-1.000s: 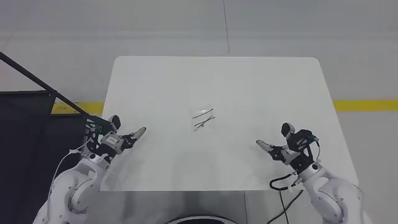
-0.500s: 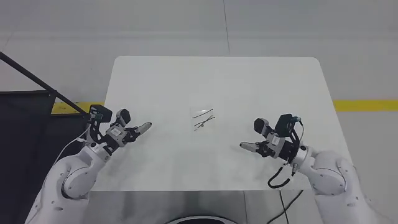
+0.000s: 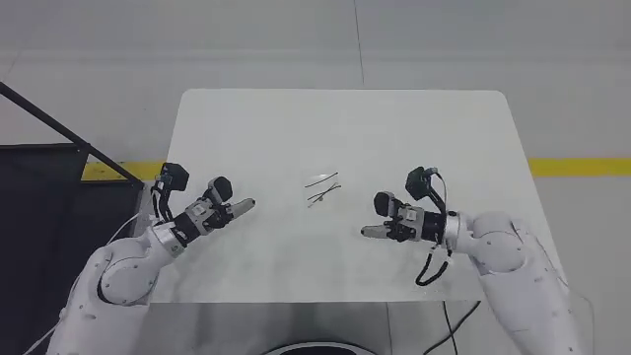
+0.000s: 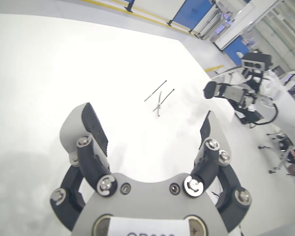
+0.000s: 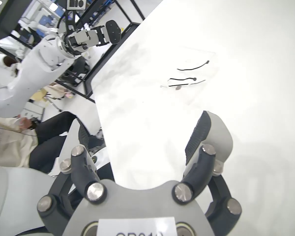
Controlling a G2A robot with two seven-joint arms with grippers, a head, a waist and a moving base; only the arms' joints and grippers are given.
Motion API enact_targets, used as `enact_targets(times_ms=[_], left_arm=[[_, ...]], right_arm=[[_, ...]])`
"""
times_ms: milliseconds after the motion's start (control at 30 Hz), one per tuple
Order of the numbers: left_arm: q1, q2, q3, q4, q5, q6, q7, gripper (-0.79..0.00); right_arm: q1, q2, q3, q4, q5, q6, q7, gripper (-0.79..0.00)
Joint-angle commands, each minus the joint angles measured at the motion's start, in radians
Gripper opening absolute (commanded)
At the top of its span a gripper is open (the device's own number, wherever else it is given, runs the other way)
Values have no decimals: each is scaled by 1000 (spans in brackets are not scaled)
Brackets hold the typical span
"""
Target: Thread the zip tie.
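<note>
Between the gaping left hand point(image 3: 235, 195) and right hand point(image 3: 376, 216) lie zip ties point(image 3: 322, 188).

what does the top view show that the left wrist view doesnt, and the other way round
Top view: the whole white table with all four edges, a dark panel standing off one side, and both arms from above, with the left gripper and right gripper open on either side of the zip ties.
Left wrist view: the ribbed pads of the left gripper's fingers close up, and blue panels in the room behind.
Both: the zip ties lying loose on the table, untouched, with the right gripper near them.
</note>
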Motion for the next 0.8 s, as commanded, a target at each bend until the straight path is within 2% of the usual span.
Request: enact_targets(times_ms=[0,100,200,300,433,600,767], left_arm=[[-15,3,10,23,-94,-22,-52,0],[-36,10,17,55,-208,-50,-132,0],[-50,17,15,78,-257,-68,-184,0],[-54,20,19,80,-256,-74,-208,0],[-54,20,19,80,-256,-74,-208,0],[-54,20,19,80,-256,-74,-208,0],[-54,20,19,80,-256,-74,-208,0]], right_arm=[[96,-1,-59,98,192,31,105,0],[192,2,-144,183,330,84,158,0],[270,3,-214,280,396,115,188,0],[341,-6,-259,395,375,105,178,0],[395,-27,-313,480,363,84,157,0],[434,-48,-356,550,335,76,113,0],[478,-77,-410,603,303,120,63,0]])
